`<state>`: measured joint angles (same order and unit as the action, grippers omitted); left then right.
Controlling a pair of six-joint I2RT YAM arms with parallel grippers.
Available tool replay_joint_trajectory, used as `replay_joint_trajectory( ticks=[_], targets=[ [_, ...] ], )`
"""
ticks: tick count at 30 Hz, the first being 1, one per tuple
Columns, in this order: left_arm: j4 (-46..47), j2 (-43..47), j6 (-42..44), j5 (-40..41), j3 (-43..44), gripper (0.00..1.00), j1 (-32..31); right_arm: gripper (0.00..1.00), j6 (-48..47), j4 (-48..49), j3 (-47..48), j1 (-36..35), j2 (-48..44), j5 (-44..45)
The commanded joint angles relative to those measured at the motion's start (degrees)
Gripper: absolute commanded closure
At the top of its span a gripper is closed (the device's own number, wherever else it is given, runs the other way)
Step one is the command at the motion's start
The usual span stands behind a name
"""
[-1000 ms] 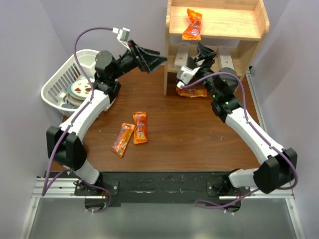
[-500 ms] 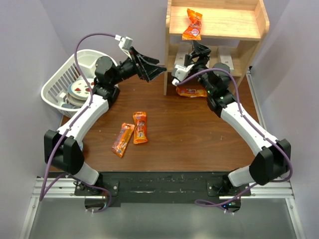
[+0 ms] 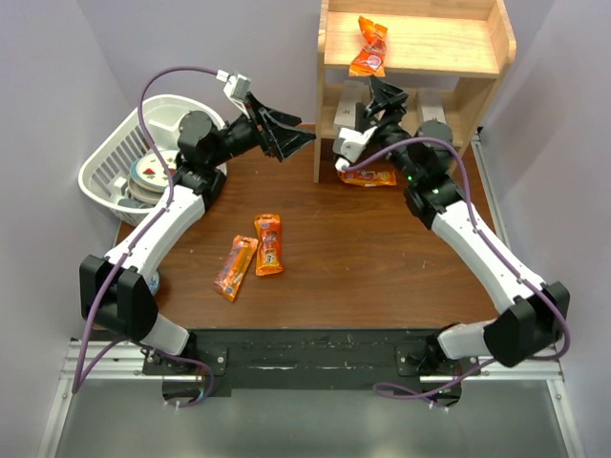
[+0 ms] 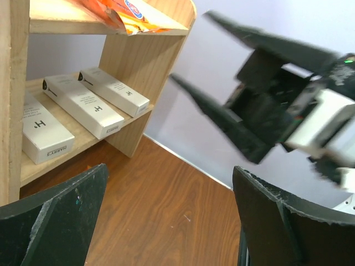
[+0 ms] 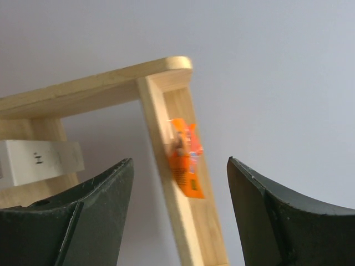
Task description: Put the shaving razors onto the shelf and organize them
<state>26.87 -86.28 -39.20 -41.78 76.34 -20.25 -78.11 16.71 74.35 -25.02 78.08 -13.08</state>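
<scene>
- 3 razor boxes (image 4: 83, 105) lie flat on the lower level of the shelf (image 3: 477, 48), close together, long sides roughly parallel, dark lettering up
- Top view shows only 2 of them, at the left and right of that level; the right arm hides the middle one
- right end effector (image 3: 382, 97): jaws spread wide with nothing between them, in the air at the front of the lower level
- In the left wrist view it sits to the right of the boxes and touches none of them
- left end effector (image 3: 286, 135): jaws also wide and empty, raised above the surface (image 3: 382, 258), just left of the shelf's side panel and pointing toward the shelf
- Upper level carries 1 orange packet (image 3: 368, 46), crumpled, near its left end
- second packet (image 3: 368, 177) lies on the surface at the foot of the shelf, under the right arm
- 2 loose packets (image 3: 269, 244) lie mid-surface, just beside each other, well apart from the shelf
- White slatted basket (image 3: 100, 176) sits at the left edge of the surface, with round dishes (image 3: 153, 174) inside
- Right wrist view is rolled sideways: shelf edge and the upper-level packet show between its 2 fingers, not gripped, with 1 white box off to the left
</scene>
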Motion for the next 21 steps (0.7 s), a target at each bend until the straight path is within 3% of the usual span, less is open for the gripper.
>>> replay_joint_trajectory(
  ticks=[1, 21],
  targets=[
    [1.5, 1.6, 1.1, -0.6, -0.2, 0.0, 0.5, 0.29, -2.3, -0.3, 0.8, -0.6, -3.4, -1.6],
    [2.7, 2.2, 0.5, -0.3, -1.7, 0.0, 1.0, 0.34, -3.5, -1.0, 9.0, -0.7, 5.7, 8.0]
  ],
)
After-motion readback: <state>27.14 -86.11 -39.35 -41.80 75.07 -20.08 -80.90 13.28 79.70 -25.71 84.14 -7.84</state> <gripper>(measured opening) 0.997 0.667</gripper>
